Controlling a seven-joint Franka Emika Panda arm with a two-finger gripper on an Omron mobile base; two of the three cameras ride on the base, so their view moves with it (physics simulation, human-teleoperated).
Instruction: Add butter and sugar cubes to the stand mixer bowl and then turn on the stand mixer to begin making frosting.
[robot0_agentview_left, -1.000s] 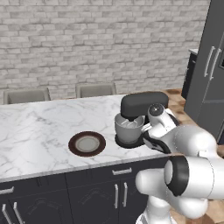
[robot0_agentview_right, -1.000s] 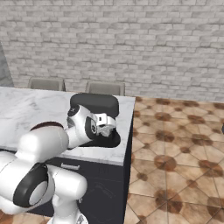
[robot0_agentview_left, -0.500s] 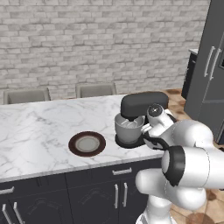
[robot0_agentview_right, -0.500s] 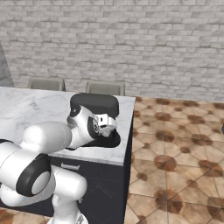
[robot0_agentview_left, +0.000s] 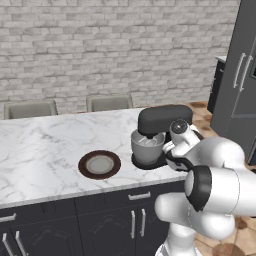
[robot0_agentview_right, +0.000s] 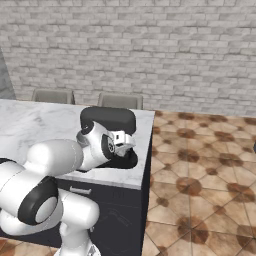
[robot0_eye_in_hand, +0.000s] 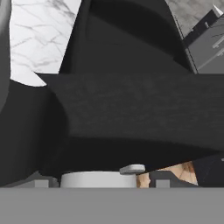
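Black stand mixer (robot0_agentview_left: 162, 131) at counter's right end, grey stand mixer bowl (robot0_agentview_left: 147, 147) under head, plate (robot0_agentview_left: 99, 165) left of it. Gripper (robot0_agentview_right: 125, 142) pressed close against mixer's right side, likely reaching switch; jaw state unclear.

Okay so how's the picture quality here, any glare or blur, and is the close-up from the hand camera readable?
Left base view: even, flat lighting, no glare; the stand mixer and plate read sharply. Right base view: equally sharp, with the robot's arm covering much of the mixer. Hand view: soft and very dark, pressed close to the mixer's black body, with its small grey lever, a patch of marble counter, floor and cabinets also visible.
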